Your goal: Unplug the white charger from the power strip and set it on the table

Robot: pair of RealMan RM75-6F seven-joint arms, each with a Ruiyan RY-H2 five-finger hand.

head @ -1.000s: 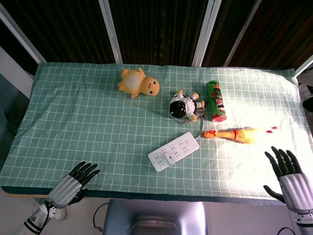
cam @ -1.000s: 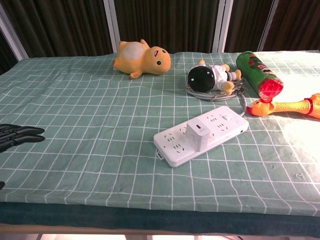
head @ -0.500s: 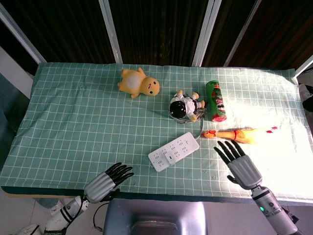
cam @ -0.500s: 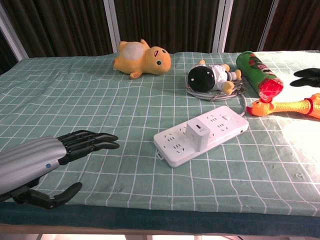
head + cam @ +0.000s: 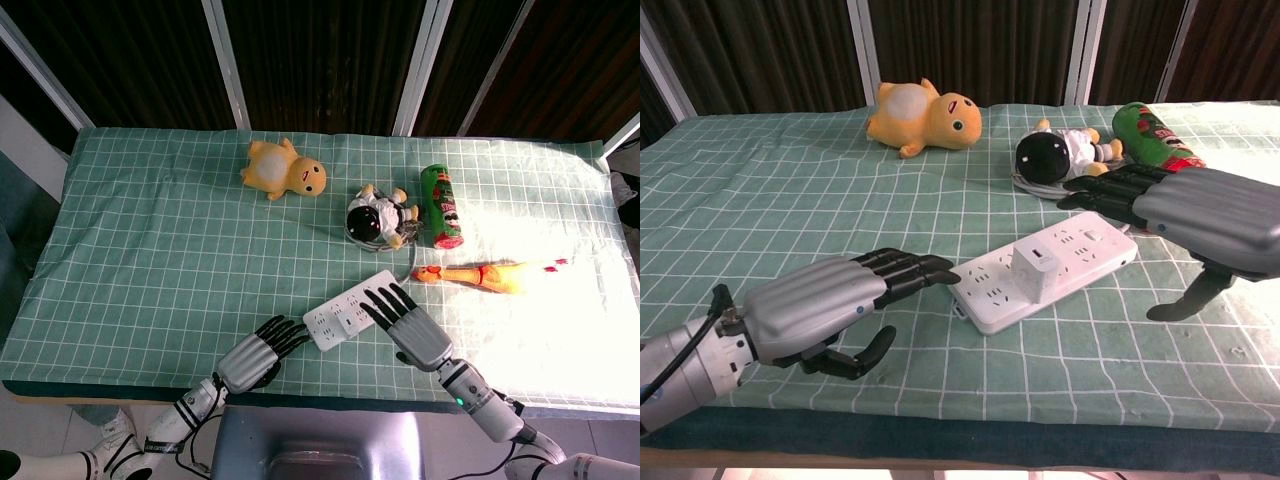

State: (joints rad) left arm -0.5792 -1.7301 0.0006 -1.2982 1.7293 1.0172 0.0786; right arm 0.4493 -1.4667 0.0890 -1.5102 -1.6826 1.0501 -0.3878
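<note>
Charger (image 5: 1033, 272) white, upright, plugged mid power strip (image 5: 985, 293) at near centre of table (image 5: 150, 260); unplugging not begun. Strip long axis runs near-left to far-right. Left hand (image 5: 830, 300) released, fingertips just beside strip's near end. Right hand (image 5: 1185, 208) released, above far end.

A green checked tablecloth (image 5: 150, 250) covers the table. Between the left hand (image 5: 258, 355) and right hand (image 5: 412, 328) lies the power strip (image 5: 345, 313); beyond them, a yellow plush dinosaur (image 5: 284, 170), astronaut doll (image 5: 378, 214), green can (image 5: 441, 205), rubber chicken (image 5: 485, 274).
</note>
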